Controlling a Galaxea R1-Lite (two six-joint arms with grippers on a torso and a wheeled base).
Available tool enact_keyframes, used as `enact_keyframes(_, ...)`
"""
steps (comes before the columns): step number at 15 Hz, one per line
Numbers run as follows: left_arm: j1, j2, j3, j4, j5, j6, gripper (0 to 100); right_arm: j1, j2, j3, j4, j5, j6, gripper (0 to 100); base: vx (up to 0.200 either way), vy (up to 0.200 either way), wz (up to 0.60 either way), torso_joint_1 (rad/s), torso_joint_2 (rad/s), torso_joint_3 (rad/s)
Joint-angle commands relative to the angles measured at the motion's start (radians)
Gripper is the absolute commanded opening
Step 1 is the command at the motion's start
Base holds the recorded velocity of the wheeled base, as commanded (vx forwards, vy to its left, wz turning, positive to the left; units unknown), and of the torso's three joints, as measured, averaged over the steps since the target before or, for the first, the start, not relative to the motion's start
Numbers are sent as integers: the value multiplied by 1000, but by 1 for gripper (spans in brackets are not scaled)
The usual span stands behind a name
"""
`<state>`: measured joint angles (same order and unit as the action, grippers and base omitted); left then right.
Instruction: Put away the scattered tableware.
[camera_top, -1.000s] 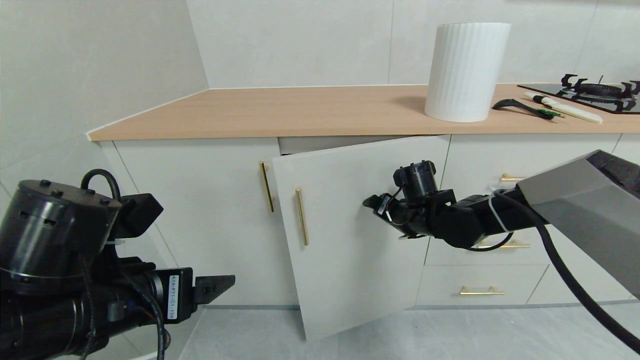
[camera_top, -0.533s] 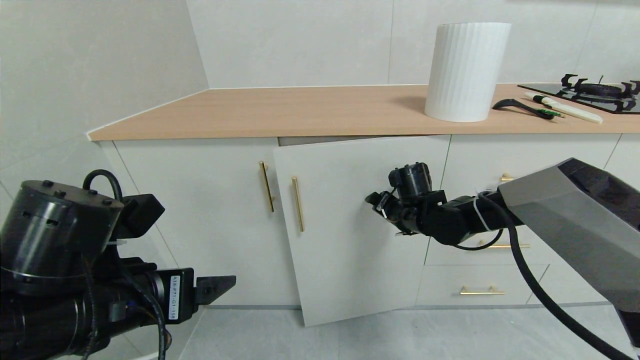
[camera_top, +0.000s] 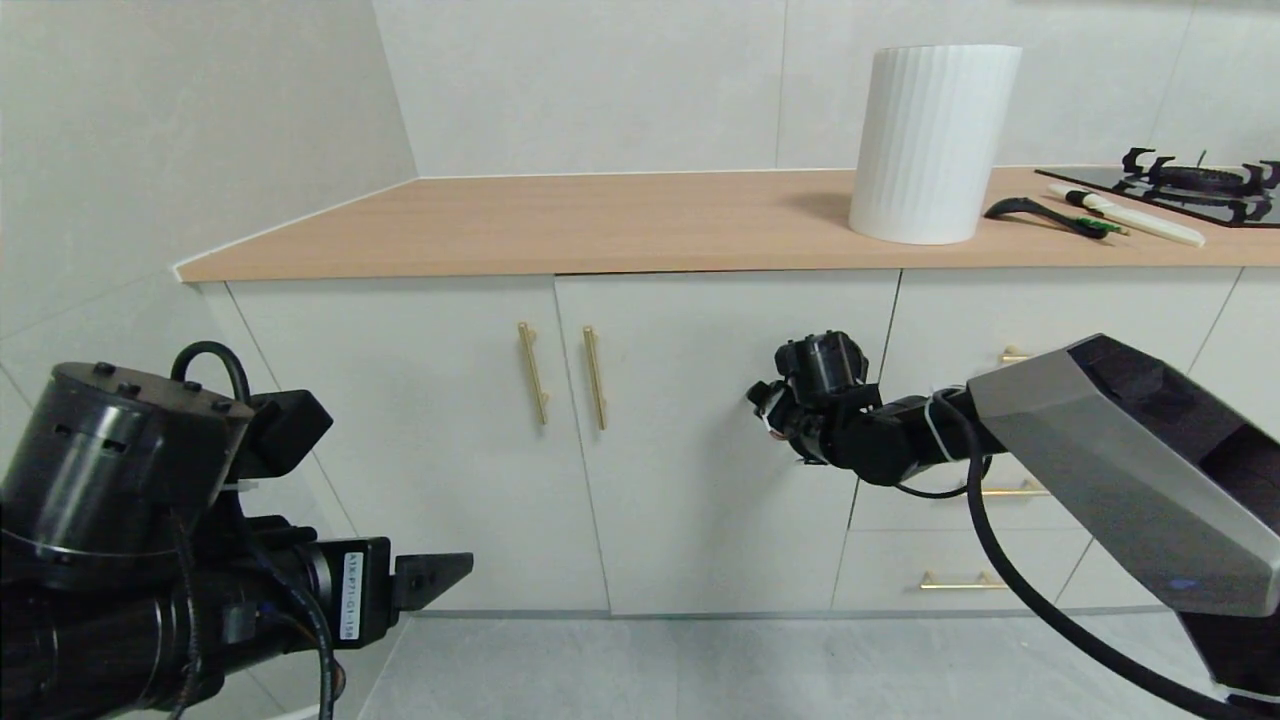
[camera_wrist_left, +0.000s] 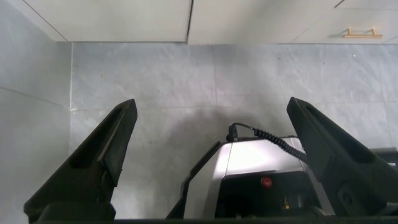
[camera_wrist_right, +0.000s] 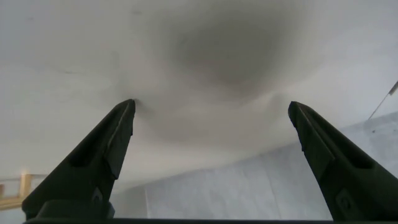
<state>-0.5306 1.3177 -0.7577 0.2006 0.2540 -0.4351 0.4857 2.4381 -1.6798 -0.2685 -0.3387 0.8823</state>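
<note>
Head view: the cabinet door (camera_top: 720, 450), ajar a second ago, sits flush at centre against the right tool (camera_top: 762, 400). Tableware (camera_top: 1090, 220) lies on the desk (camera_top: 600, 220), upper right, still to stow.
Left wrist view: left tool (camera_wrist_left: 211, 106) gapes wide.
Right wrist view: right tool wide, empty.

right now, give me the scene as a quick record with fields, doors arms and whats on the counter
cupboard door: shut, flush with the neighbouring door; gold handle upright
right gripper: open, tips at or against the cupboard door face, right of the handle
left gripper: open, low on the left, above the floor tiles
counter: white ribbed canister upright; to its right a black ladle and a white utensil lying flat
hob: far right end of the counter
</note>
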Motion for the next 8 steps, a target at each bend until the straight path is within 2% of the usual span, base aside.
enact_keyframes(1, 0, 2, 0, 0, 1, -1, 100, -3, 29, -18, 0, -8, -2, 100, 0, 0, 0, 0, 0, 0)
enact_keyframes(6, 0, 2, 0, 0, 1, -1, 100, -3, 18, -11, 3, -9, -2, 100, 0, 0, 0, 0, 0, 0)
enact_keyframes(8, 0, 2, 0, 0, 1, -1, 100, 5, -68, 103, 2, 30, -3, 100, 0, 0, 0, 0, 0, 0)
